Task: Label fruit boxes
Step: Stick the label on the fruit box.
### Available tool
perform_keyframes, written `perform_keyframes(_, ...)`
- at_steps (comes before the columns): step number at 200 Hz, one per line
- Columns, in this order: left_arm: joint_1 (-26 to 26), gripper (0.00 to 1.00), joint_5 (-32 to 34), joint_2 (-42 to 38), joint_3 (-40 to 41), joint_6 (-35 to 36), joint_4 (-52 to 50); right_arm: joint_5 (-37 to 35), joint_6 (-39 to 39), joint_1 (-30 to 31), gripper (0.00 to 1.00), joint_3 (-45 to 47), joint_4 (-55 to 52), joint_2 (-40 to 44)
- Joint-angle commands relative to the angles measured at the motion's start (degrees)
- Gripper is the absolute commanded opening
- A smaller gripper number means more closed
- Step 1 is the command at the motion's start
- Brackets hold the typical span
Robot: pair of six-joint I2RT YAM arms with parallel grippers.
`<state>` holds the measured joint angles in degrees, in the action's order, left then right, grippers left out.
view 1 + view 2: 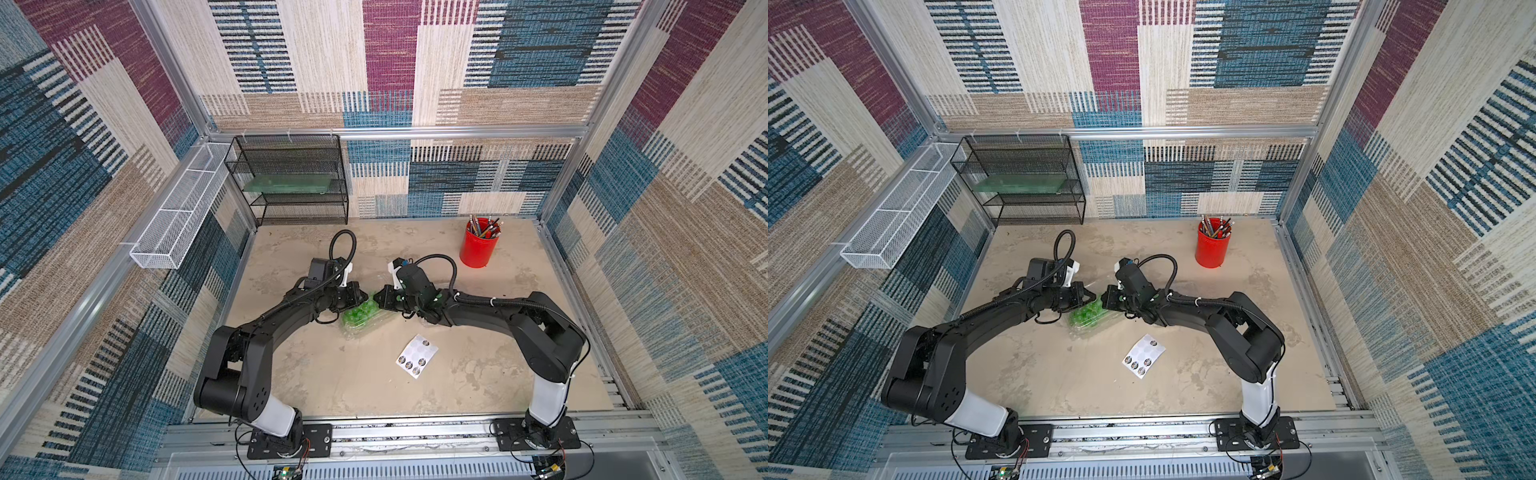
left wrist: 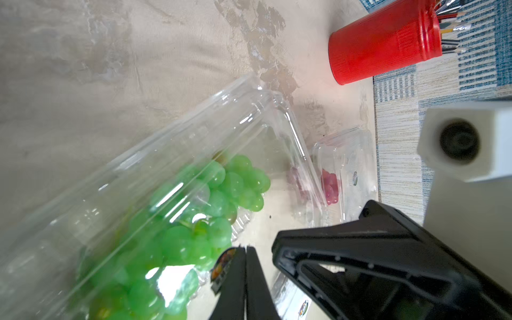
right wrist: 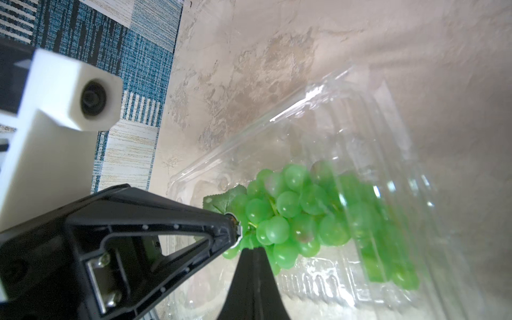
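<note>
Arms: the left arm and the right arm rise from the near edge of the bench and bend toward its middle, where their tips almost meet.
Sticker sheet: a white sheet with round stickers lies flat on the bench, near the green grape box, on the side toward the arm bases and toward the right arm.
Green grape box: the clear box with green grapes lies in the middle of the bench, directly under both tips; both wrist views look onto it.
Left jaws: closed, with a small colourful sticker caught at the tip, just above the green grape box.
Right jaws: closed with nothing between them, just beside the left jaws, over the end of the box where the grape leaf is. I cannot tell if they touch the plastic.
Red grape box: the second clear box with red-purple grapes stands just to the right of the green one. In both top views the right arm hides most of it.
Pencil cup: a red cup full of pencils stands upright farther back on the right, well apart from the boxes.
Back wall: a black mesh shelf stands at the far left corner.
</note>
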<state>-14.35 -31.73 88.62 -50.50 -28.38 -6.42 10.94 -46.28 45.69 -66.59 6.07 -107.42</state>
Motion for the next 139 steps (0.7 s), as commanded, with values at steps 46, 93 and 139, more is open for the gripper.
perform_keyframes(46,0.0,0.08,4.1,-1.6,0.5,3.1,-3.2,-0.2,0.4,0.0,0.00,0.3,-0.4,0.4)
perform_keyframes(93,0.3,0.08,7.3,-4.8,1.2,4.2,-6.3,-0.2,0.5,0.1,0.00,0.8,-0.5,0.8)
perform_keyframes(139,0.6,0.12,9.4,-11.2,1.0,3.7,-8.6,-1.6,1.8,-0.1,0.00,0.8,-0.4,3.6)
